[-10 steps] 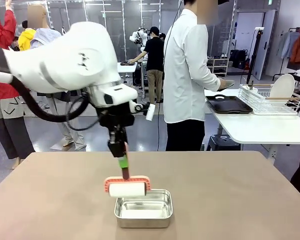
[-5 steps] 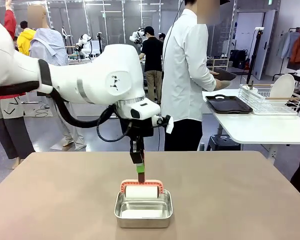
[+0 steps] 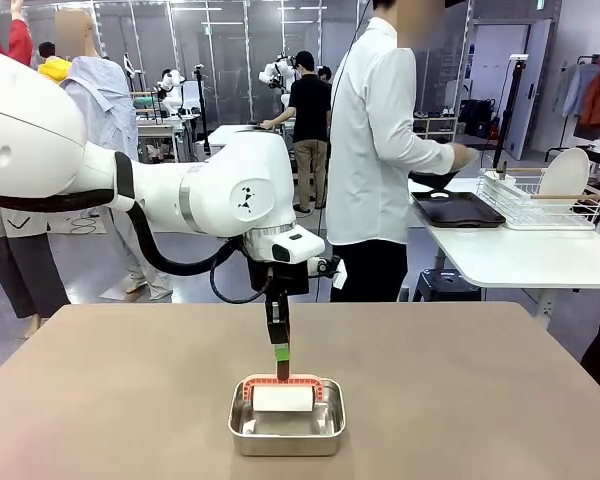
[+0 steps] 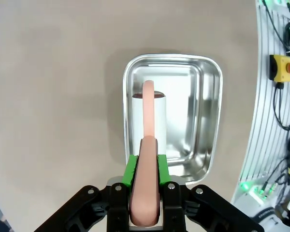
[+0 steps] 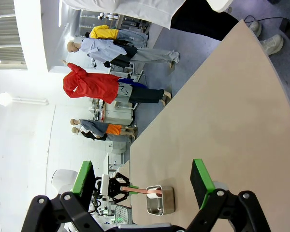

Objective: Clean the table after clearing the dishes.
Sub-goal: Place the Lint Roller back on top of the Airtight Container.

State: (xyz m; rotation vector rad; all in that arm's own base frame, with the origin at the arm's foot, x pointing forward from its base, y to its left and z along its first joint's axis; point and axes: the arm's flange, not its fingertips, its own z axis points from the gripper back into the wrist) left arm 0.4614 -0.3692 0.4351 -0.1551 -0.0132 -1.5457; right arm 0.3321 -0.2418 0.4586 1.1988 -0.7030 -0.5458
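Observation:
My left gripper (image 3: 280,353) hangs over the near middle of the taupe table (image 3: 480,380), shut on the reddish handle of a white roller (image 3: 283,398). The roller rests inside a small steel pan (image 3: 332,420). In the left wrist view the left gripper (image 4: 145,166) clamps the handle between green pads, with the roller (image 4: 147,121) lying along the pan (image 4: 210,116). My right gripper (image 5: 141,164) is open above the table (image 5: 222,106) with nothing between its fingers. Of the dishes, a dark tray (image 3: 457,208) lies on a white side table and a white plate (image 3: 565,172) stands in a wire rack.
A person in a white shirt (image 3: 370,140) stands at the far side, turned toward the side table (image 3: 520,260), hands over the tray. The wire rack (image 3: 535,205) sits at its right end. Other people stand farther back.
My left arm has swung to the right and come down. The roller, first hanging above the pan's left rim, now lies inside the pan. The person's hands have moved over the tray.

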